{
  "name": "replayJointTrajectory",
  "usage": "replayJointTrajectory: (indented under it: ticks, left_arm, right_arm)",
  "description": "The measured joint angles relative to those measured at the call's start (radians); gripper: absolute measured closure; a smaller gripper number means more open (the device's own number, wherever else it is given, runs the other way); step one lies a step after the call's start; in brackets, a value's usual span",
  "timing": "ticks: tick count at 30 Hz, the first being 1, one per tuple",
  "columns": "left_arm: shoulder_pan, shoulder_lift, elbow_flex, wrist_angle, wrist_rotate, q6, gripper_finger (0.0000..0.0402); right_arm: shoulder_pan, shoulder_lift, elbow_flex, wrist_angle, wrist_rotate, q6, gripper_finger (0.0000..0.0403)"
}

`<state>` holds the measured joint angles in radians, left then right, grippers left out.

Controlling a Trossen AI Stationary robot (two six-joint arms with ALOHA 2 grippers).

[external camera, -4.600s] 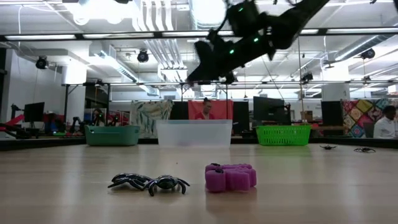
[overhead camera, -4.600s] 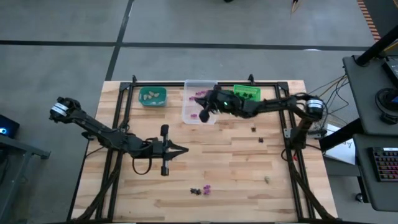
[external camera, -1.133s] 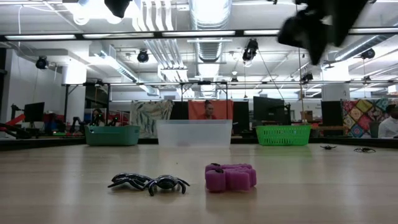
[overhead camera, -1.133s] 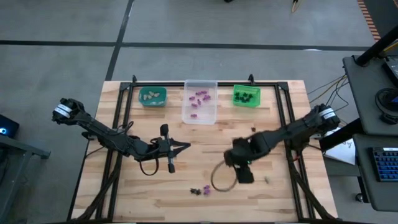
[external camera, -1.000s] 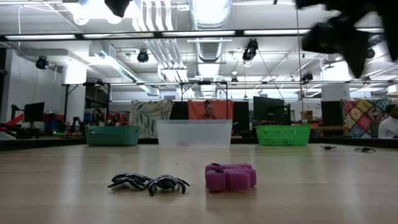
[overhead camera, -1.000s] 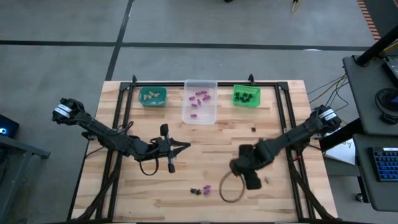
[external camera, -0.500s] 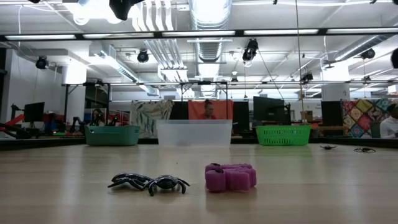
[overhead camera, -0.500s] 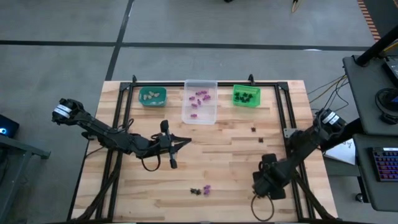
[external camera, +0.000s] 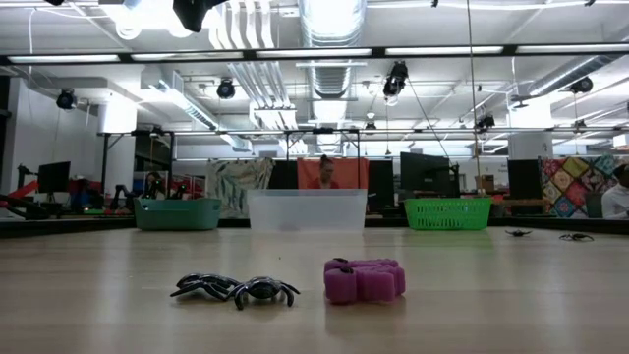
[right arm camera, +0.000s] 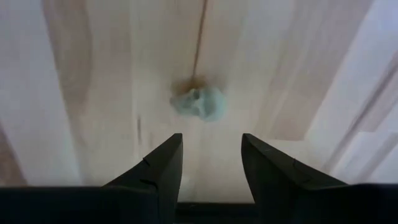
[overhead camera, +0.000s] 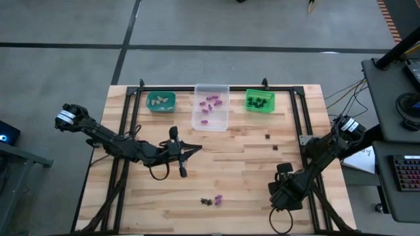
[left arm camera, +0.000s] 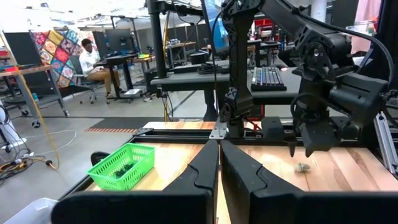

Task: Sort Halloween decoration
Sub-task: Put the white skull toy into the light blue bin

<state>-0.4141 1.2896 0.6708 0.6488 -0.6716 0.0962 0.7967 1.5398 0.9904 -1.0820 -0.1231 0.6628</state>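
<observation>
At the tabletop's [overhead camera: 236,167] near right corner, the right hand [right arm camera: 210,163], fingers parted, is poised over a pale beige skull [right arm camera: 200,102]; misalignment could knock it aside

I see the light wooden plank table [overhead camera: 216,151] carrying three plastic bins along its upper edge: a teal one [overhead camera: 161,101] upper left, a clear one [overhead camera: 210,107] at centre, a green basket [overhead camera: 260,101] upper right. Two black spider trinkets [external camera: 236,288] and a purple one [external camera: 365,280] lie together lower centre; a pale beige trinket [right arm camera: 200,103] sits lower right.
</observation>
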Motion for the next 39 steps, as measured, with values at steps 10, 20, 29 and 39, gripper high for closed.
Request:
replayJointTrajectory:
  ticks: [10,20,29,39]
  left_arm:
    - [0.0,0.0,0.0,0.003,0.0,0.0,0.0402]
    - [0.0,0.0,0.0,0.002,0.0,0.0,0.0402]
    - [0.0,0.0,0.0,0.002,0.0,0.0,0.0402]
    - [0.0,0.0,0.0,0.002,0.0,0.0,0.0402]
  right_arm:
    - [0.0,0.0,-0.007,0.004,0.03,-0.028,0.0241]
    - [0.0,0.0,-0.038,0.057,0.029,-0.034,0.0241]
    - [0.0,0.0,-0.063,0.08,0.029,-0.057,0.0241]
    - [0.0,0.0,-0.067,0.132,0.048,-0.081,0.0241]
